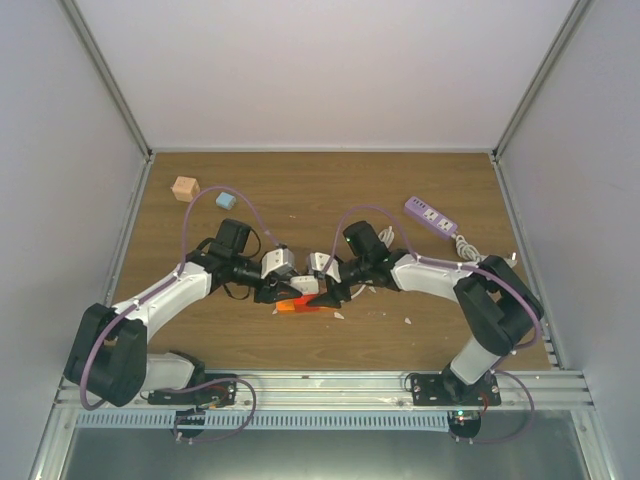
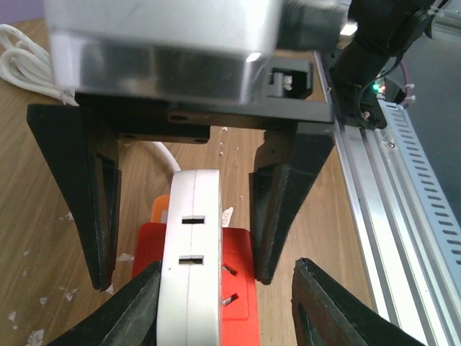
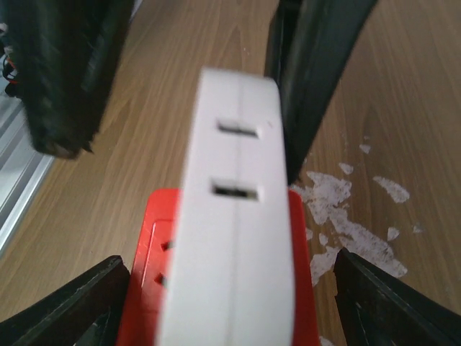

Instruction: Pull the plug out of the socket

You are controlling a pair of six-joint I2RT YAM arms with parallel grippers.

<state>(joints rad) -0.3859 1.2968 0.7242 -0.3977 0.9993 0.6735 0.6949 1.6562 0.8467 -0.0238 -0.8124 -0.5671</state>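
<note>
Plug (image 2: 191,252) location, left wrist view: it is seated upright in the red end of the orange socket (image 2: 234,310), which lies flat on the counter (image 2: 36,238). The left pincer (image 2: 229,263) is set half-wide about both. One finger is just beside the plug's face and the other stands apart from the socket, so nothing is gripped yet. The right pincer (image 2: 181,281) is set wider from the opposite side and is likewise unclamped.

Right wrist view: the plug is centred, with two slots seen on its narrow side. The right pincer's fingers are spread either side of the socket, and a gap is noted on one side.

Top view: both arms are met mid-counter over the socket, and the plug is seen there between the grippers. A tan cube (image 1: 184,188), a blue cube (image 1: 226,200) and a purple power strip (image 1: 432,215) are noted well apart from it.

Judgement: closing is taken to be the step in hand. The socket should be pinned low on its body and the plug clamped on its flat faces. It should then be drawn straight off without rocking, or the socket may be lifted along.

No containers are seen.
</note>
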